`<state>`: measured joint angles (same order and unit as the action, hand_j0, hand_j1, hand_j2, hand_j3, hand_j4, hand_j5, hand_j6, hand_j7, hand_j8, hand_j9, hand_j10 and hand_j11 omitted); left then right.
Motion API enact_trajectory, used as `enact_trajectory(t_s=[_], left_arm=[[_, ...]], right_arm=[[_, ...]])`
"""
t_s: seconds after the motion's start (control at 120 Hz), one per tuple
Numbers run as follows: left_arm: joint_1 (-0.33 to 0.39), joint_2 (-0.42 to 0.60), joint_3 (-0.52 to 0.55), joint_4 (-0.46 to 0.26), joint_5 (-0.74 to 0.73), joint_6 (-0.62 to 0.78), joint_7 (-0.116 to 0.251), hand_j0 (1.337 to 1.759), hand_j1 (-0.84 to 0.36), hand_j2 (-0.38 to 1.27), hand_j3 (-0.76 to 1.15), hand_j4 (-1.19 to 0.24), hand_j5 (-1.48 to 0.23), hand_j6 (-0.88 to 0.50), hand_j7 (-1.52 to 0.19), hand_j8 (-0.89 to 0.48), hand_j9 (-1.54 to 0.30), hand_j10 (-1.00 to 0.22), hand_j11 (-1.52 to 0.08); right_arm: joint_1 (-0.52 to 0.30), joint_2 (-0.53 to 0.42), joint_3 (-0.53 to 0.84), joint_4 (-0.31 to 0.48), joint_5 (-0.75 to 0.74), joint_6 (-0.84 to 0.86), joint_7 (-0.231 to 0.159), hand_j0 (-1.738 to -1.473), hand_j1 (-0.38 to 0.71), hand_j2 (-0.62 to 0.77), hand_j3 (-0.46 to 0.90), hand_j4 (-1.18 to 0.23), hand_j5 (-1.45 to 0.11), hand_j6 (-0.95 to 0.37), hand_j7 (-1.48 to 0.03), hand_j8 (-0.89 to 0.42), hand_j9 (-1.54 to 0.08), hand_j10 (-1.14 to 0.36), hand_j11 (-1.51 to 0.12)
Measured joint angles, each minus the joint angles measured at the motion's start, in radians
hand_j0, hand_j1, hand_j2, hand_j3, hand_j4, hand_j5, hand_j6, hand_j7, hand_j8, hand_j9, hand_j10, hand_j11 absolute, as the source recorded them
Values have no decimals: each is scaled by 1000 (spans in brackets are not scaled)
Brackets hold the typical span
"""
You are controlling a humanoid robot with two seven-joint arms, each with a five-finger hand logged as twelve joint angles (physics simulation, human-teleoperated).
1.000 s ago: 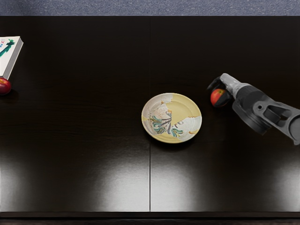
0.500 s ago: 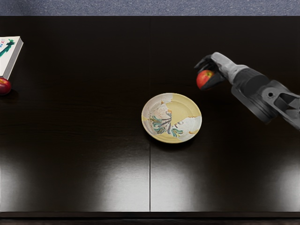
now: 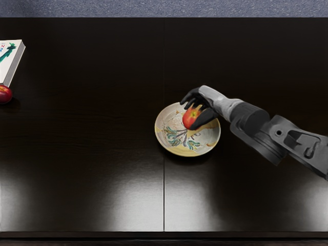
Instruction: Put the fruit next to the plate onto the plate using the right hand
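Clasping glossy fruit (image 3: pixel 191 117) over round plate (image 3: pixel 177 139)

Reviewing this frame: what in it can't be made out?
Head view:
Whether the apple touches the plate: fingers of the right hand hide its underside.
Book: cut by the left edge, title unreadable.
Second apple: partly cut by the left edge.
Left arm: out of view.

Two red fruits in all: one held fruit (image 3: pixel 191 117) near the middle, one loose fruit (image 3: pixel 4 94) at the left edge. One painted plate (image 3: pixel 177 136), one book (image 3: pixel 9 59) at the left edge just beyond the loose fruit, and one dark table (image 3: pixel 102 169). One hand showing, the right hand (image 3: pixel 201 104), on one arm from the right.
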<state>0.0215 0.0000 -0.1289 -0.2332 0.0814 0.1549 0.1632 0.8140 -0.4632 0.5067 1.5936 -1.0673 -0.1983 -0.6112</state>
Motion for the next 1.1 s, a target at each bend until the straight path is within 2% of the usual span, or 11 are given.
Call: enact_trajectory(t_s=[0.125,0.183,0.283,0.383,0.475,0.55,0.667,0.817,1.1], left_arm=[[0,0,0,0,0,0,0,1658,341,1,0,-7,-9,-7,-9,-7,-9,-7,-9],[0,0,0,0,0,0,0,1658,341,1,0,-7,-9,-7,-9,-7,-9,-7,-9],[0,0,0,0,0,0,0,1658,341,1,0,-7,-9,-7,-9,-7,-9,-7,-9],[0,0,0,0,0,0,0,1658,341,1,0,-7,-9,-7,-9,-7,-9,-7,-9],[0,0,0,0,0,0,0,1658,341,1,0,-7,-9,-7,-9,-7,-9,-7,-9],[0,0,0,0,0,0,0,1658,341,1,0,-7,-9,-7,-9,-7,-9,-7,-9],[0,0,0,0,0,0,0,1658,341,1,0,-7,-9,-7,-9,-7,-9,-7,-9],[1,0,0,0,0,0,0,1658,341,1,0,-7,-9,-7,-9,-7,-9,-7,-9],[2,0,0,0,-1,0,0,1658,341,1,0,-7,-9,-7,-9,-7,-9,-7,-9]], right_arm=[[-1,3,14,6,-3,-2,0,-1658,0,119,0,-321,-435,-327,-426,-280,-423,-305,-421],[-5,0,65,7,8,35,0,-1658,-79,89,0,-249,-336,-253,-329,-218,-327,-236,-326],[-21,-8,189,8,120,183,0,-1658,-171,53,0,-164,-220,-166,-216,-145,-214,-156,-214],[-50,-9,337,9,283,400,0,-1658,-227,30,0,-112,-149,-114,-147,-100,-146,-107,-146],[-132,-5,501,8,421,616,0,-1658,-258,17,0,-82,-109,-84,-108,-75,-107,-79,-107],[-228,-4,637,4,504,715,0,-1658,-275,10,0,-66,-87,-67,-86,-61,-86,-64,-86],[-405,-5,867,-22,657,779,0,-1658,-291,3,0,-51,-67,-51,-66,-48,-66,-49,-66],[-604,-11,1077,-88,805,802,0,-1658,-304,-1,0,-38,-51,-39,-51,-37,-50,-38,-50],[-737,-13,1246,-132,863,809,0,-1658,-315,-3,0,-28,-38,-28,-38,-28,-38,-28,-38]])
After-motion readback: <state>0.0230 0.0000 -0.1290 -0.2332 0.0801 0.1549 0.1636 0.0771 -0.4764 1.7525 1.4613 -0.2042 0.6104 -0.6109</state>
